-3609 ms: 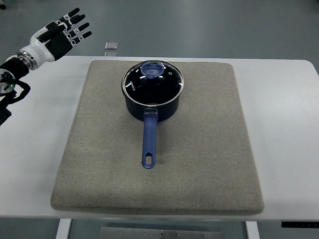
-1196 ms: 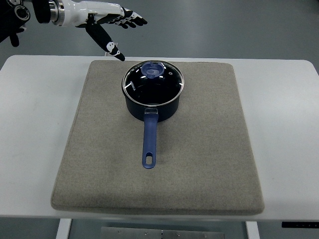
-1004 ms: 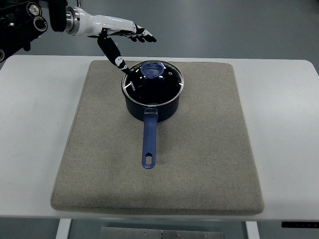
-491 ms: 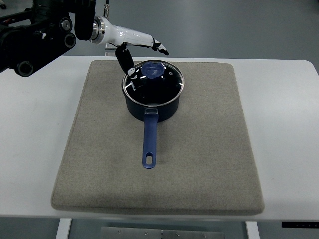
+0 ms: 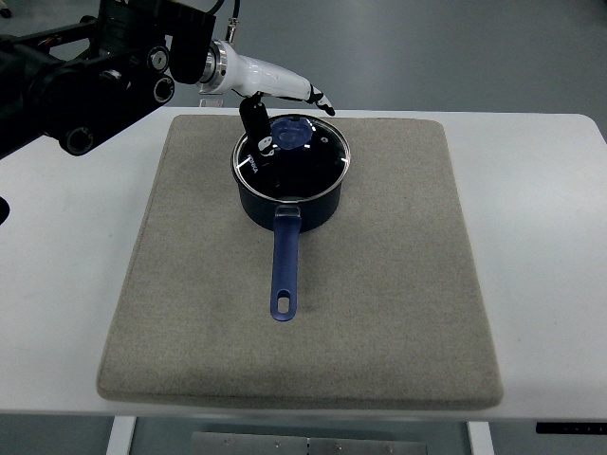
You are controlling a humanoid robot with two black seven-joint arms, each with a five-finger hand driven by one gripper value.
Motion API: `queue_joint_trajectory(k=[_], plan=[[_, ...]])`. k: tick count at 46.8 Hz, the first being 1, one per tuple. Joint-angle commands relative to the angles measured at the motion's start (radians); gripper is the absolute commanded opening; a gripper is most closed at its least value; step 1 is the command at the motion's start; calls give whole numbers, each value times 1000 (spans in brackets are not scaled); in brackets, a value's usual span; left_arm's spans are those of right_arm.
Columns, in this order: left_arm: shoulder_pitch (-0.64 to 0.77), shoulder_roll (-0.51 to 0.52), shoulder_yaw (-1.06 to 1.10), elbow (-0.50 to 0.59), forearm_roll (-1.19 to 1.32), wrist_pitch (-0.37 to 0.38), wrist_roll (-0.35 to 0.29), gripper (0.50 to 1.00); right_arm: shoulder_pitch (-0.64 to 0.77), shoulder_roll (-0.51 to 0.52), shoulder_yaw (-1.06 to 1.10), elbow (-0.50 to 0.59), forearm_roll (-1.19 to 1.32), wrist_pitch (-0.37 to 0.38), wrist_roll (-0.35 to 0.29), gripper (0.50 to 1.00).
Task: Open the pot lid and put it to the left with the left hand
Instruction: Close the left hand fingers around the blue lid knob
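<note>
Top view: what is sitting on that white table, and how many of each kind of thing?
Grey mat: 1
Dark blue pot with a long handle: 1
Glass lid with a blue knob, on the pot: 1
Robot left hand, reaching in over the lid: 1
Total: 3 things on the table, plus 1 robot hand above them.

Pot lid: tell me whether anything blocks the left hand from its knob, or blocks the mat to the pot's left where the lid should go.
Nothing visible does. The left hand is at the blue knob of the lid, fingers spread around it, not yet closed. Left of the pot, the grey mat lies bare.
</note>
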Motion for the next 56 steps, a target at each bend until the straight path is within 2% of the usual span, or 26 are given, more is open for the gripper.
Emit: queue_joint_trajectory(k=[1,5,12,15,44,49,56], plan=[[0,-1,0,2,10,0,2,973,0,0,-1,0,0,0,0,917],[0,-1,0,4,10,0,2,971,0,0,-1,0,0,0,0,917],[0,-3,0,8,9,0,3,939,0,0,-1,0,0,0,0,917],[2,-4,0,10,10,0,3,898,0,0,1,0,0,0,1,917],[5,-17,2,12,10,0,5,894,0,0,1,0,0,0,1,917],[5,-18,2,18,19,0,5,868,0,0,1,0,0,0,0,917],[8,-18,2,19,30,0,5,859,0,0,1,0,0,0,0,917]])
